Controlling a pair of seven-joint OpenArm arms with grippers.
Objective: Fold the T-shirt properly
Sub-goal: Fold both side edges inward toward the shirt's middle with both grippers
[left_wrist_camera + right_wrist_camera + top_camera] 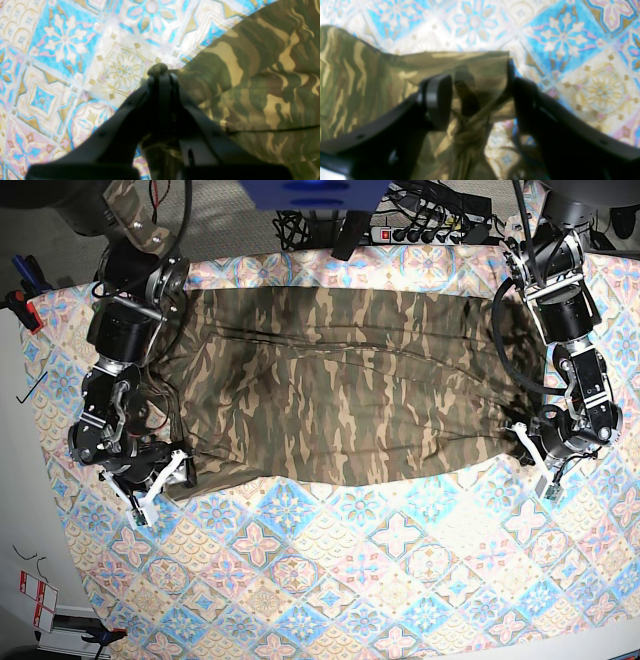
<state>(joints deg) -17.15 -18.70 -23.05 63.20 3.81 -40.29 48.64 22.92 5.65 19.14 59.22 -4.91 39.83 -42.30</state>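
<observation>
The camouflage T-shirt (340, 390) lies spread wide across the tablecloth (330, 580), its near edge running between the two grippers. My left gripper (160, 72) is shut on a pinch of the shirt's edge; the shirt (262, 87) stretches off to its right. In the base view this gripper (535, 455) is at the shirt's near right corner. My right gripper (477, 100) is open, jaws wide apart, with a rumpled corner of the shirt (470, 67) between the fingers (437, 100). In the base view it (165, 480) is at the shirt's near left corner.
The pastel patterned tablecloth (62, 62) covers most of the table. A power strip and cables (430, 220) lie at the table's left edge. Clamps (20, 300) and bare white surface (20, 510) sit at the left side.
</observation>
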